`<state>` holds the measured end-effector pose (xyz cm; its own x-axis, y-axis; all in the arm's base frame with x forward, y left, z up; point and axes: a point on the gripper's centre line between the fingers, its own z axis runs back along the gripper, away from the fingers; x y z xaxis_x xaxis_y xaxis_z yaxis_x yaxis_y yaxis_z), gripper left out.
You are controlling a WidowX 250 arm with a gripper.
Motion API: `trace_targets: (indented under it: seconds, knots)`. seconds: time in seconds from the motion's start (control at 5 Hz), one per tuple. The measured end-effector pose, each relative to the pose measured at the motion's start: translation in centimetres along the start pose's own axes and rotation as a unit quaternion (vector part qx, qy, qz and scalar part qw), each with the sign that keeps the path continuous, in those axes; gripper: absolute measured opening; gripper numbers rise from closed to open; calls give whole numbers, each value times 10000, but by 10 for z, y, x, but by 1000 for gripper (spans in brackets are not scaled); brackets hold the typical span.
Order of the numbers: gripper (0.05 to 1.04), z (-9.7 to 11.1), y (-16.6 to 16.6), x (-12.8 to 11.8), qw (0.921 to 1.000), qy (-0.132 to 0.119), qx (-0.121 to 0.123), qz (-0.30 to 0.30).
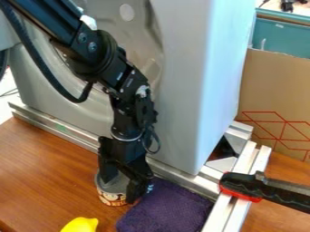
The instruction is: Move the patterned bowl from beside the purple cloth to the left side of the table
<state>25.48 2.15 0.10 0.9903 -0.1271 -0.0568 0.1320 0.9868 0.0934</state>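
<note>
Jaws stand wide apart over the tin (113,197), left of the cloth (168,209); can't tell if they touch it. A bump might tip it.

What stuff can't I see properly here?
All in the camera view:
- Tin: its right side is hidden behind the gripper.
- Yellow thing: bottom edge cuts it off.
- Purple cloth: bottom edge cuts it too.
- Black-and-red tool: right edge cuts off its end.

brown wood table (45,174) | shiny metal bars (57,128) along its edge | big gray box (181,90) standing behind | tan cardboard (272,84), red lines | blue-green bin (281,36) at back | bright light
</note>
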Motion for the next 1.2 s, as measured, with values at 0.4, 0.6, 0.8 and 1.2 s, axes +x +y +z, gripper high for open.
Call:
trace_targets:
  seconds: [0.4, 0.6, 0.8, 1.2]
  knots:
    - [1001, -12, 23, -10, 9996, 193, 145, 162]
    - [1001, -14, 40, -14, 9991, 247, 99, 339]
    - [1001, -17, 75, -31, 9954, 391, 128, 870]
    - [1001, -18, 129, -52, 9874, 479, 109, 1504]
